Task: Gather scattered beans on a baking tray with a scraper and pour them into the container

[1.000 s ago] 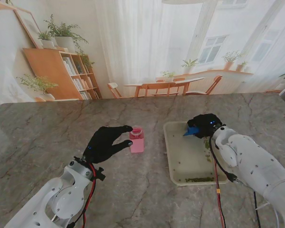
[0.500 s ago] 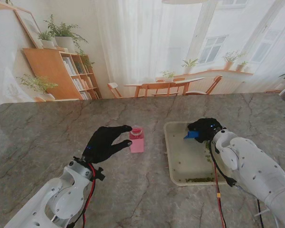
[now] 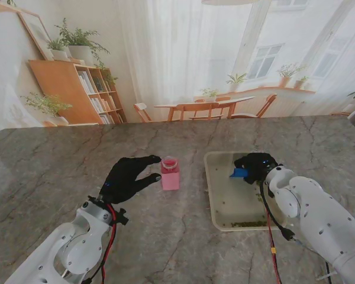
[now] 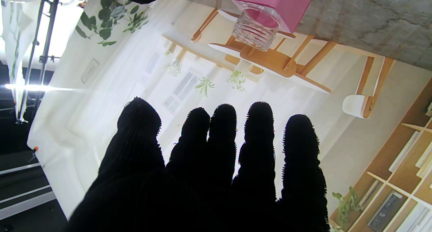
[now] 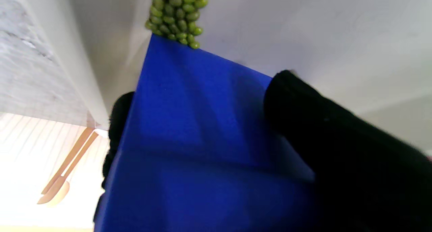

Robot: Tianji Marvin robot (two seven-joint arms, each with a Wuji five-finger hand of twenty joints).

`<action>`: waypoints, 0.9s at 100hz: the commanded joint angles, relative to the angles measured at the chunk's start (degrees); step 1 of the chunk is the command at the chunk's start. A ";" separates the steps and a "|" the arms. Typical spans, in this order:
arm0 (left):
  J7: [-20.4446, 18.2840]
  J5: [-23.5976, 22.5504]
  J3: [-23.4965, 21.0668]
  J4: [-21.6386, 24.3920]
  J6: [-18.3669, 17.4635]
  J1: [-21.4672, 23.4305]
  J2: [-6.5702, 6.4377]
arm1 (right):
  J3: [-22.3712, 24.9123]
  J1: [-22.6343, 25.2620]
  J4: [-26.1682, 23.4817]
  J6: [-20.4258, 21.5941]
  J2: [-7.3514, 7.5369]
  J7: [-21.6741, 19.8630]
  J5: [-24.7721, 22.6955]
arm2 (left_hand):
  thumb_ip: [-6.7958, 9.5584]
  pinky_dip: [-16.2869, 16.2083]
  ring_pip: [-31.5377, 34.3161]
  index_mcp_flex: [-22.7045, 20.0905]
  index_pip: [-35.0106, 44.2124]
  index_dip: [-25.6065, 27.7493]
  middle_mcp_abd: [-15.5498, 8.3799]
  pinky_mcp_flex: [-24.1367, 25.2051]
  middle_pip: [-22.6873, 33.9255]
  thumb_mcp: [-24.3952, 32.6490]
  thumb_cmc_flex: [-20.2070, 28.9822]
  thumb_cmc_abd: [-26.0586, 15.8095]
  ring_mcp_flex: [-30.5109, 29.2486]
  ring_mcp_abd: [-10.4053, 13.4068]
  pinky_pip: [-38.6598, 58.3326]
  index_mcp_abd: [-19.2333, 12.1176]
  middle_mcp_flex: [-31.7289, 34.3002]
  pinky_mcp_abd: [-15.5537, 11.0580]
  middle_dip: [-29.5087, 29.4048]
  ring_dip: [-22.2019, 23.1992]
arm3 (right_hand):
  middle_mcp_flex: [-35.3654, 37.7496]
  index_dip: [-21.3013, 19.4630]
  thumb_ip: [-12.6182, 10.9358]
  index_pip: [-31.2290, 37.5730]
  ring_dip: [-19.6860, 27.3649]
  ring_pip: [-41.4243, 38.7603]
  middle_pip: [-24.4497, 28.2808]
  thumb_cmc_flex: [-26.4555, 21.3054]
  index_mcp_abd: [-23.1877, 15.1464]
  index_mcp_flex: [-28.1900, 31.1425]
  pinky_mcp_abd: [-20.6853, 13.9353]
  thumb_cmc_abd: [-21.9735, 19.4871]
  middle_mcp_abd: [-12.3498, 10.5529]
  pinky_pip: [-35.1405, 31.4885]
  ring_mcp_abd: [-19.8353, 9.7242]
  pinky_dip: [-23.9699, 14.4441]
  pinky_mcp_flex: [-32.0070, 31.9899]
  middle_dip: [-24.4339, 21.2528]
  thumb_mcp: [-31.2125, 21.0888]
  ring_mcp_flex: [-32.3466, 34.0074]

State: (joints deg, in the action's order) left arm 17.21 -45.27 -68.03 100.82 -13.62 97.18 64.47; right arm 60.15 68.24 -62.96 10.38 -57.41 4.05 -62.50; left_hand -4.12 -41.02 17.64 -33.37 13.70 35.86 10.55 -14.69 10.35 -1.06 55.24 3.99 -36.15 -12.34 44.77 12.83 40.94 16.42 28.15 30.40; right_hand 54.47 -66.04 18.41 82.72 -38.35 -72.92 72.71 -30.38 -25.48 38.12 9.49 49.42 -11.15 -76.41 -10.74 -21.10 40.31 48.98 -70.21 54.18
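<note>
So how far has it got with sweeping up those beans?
Partway. A band of beans already lies gathered along the tray's near edge. The right hand holds the blue scraper, pushing another clump of beans. The left hand waits open beside the pink container; no pouring has started.

container (image 3: 170,173) left of tray (image 3: 215,195); beans (image 3: 247,224) in tray.

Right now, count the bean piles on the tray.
2: one pile against the scraper edge, another along the tray wall nearest me. Strays may be hidden.
</note>
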 commanded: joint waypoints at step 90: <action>1.68 -0.30 -1.36 1.09 -0.21 1.87 0.35 | 10.14 14.33 -11.82 0.64 0.55 -15.13 -0.98 | 1.58 -0.47 0.08 -1.24 -0.29 0.59 -1.20 0.34 -0.87 -1.12 0.87 -2.94 -0.86 0.15 0.76 -1.54 -1.21 0.56 -0.51 0.65 | 3.76 5.53 0.88 -0.68 -2.26 -5.75 -1.62 -2.42 -4.56 7.38 -0.35 3.09 1.23 -3.04 -7.12 -3.37 2.78 2.58 -4.45 9.38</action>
State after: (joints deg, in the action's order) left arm 18.76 -45.59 -69.54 101.71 -13.75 98.80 64.58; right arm 70.97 79.63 -76.90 10.86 -57.22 -8.71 -63.37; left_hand -4.12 -41.02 17.64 -33.37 13.70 35.86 10.54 -14.69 10.35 -1.06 55.24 3.99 -36.16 -12.34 44.77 12.83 40.94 16.42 28.15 30.40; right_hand 56.32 -66.06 18.37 83.42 -40.74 -73.89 71.83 -29.20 -25.29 38.60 9.47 52.35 -10.84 -77.36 -10.75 -23.25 41.99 51.17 -71.78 55.31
